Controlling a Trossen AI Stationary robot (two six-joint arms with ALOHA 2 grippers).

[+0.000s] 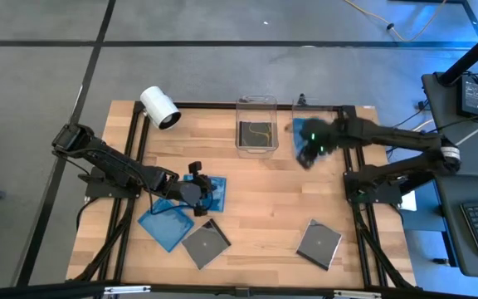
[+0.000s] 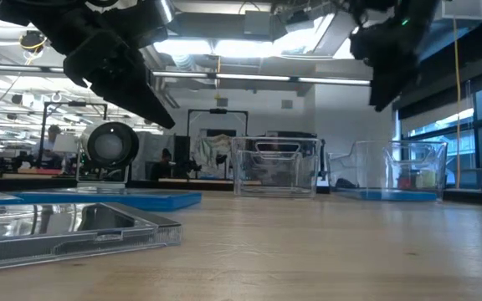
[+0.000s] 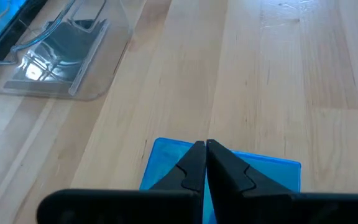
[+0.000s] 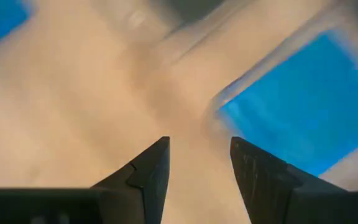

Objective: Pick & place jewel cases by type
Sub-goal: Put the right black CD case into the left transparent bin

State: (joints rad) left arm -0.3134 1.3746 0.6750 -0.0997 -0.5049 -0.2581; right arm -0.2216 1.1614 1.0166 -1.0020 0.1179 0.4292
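Left pincer fingers pressed together, gripping nothing apparent, over blue jewel case at table left-centre; case extends toward 3 o'clock. Right pincer parted, empty, farther off.

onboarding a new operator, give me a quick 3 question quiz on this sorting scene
1. True or false: the right gripper holds a case.
2. How many dark grey square plastic jewel cases lie loose on the wooden table?
3. The left gripper sits over: A) a translucent blue square plastic jewel case, B) the white cylindrical camera.

Key: 1 false, its fingers are open and empty. 2 two. 3 A.
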